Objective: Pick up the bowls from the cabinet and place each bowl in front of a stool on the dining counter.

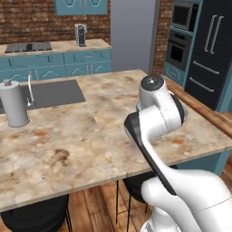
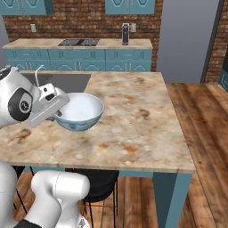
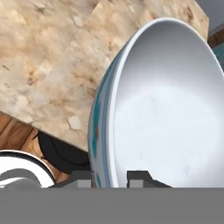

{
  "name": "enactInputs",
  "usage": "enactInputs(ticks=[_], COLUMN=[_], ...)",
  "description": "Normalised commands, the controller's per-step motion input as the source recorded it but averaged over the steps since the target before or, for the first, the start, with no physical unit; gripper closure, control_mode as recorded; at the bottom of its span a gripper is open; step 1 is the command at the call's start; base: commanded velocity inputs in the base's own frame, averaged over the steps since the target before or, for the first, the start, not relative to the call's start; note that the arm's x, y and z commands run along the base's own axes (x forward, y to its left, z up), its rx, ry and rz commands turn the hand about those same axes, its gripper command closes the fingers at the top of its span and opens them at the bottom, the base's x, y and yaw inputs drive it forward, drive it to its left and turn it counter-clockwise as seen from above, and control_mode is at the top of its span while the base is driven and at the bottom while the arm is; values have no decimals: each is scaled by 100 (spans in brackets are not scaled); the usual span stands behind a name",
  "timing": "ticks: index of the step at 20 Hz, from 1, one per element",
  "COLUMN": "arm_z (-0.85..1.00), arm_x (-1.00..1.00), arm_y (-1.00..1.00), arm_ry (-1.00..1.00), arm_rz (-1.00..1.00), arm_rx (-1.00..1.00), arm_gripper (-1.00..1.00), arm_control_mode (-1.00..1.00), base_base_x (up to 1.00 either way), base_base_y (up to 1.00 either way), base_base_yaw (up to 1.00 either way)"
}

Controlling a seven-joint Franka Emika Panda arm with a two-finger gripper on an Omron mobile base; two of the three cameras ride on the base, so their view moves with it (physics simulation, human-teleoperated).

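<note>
1. Jaws are pinching the rim of the white bowl with blue pattern [image 2: 79, 112], one fingertip [image 3: 139, 178] inside the wall and one outside; the gripper [image 3: 110, 180] is holding it at its near left edge.
2. Bowl is hanging well above the dining counter [image 2: 133, 129], near its front edge, with a dark stool [image 2: 100, 185] below that edge.
3. Judging by the glazed look, it is going to be stiff, smooth and slippery, fairly heavy, and breakable.
4. A one-sided rim grip is letting it lean, so a gentle, level set-down looks wise.
</note>
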Motion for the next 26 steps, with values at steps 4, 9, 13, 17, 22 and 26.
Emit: enactInputs(ticks=[4,9,13,17,22,26], arm_z=[-97,-61,-27,-25,-18,-25], arm_x=[19,17,29,27,24,39], arm_y=[0,-1,0,0,2,25], arm_ry=[-13,13,16,2,0,0], arm_rz=[-8,-4,-12,-12,-10,-1], arm_rx=[-13,-8,1,0,3,6], arm_gripper=[100,100,100,100,100,100], arm_control_mode=[-100,-100,-100,-100,-100,-100], base_base_x=[0,0,0,0,0,0], base_base_y=[0,0,0,0,0,0], base_base_yaw=[0,0,0,0,0,0])
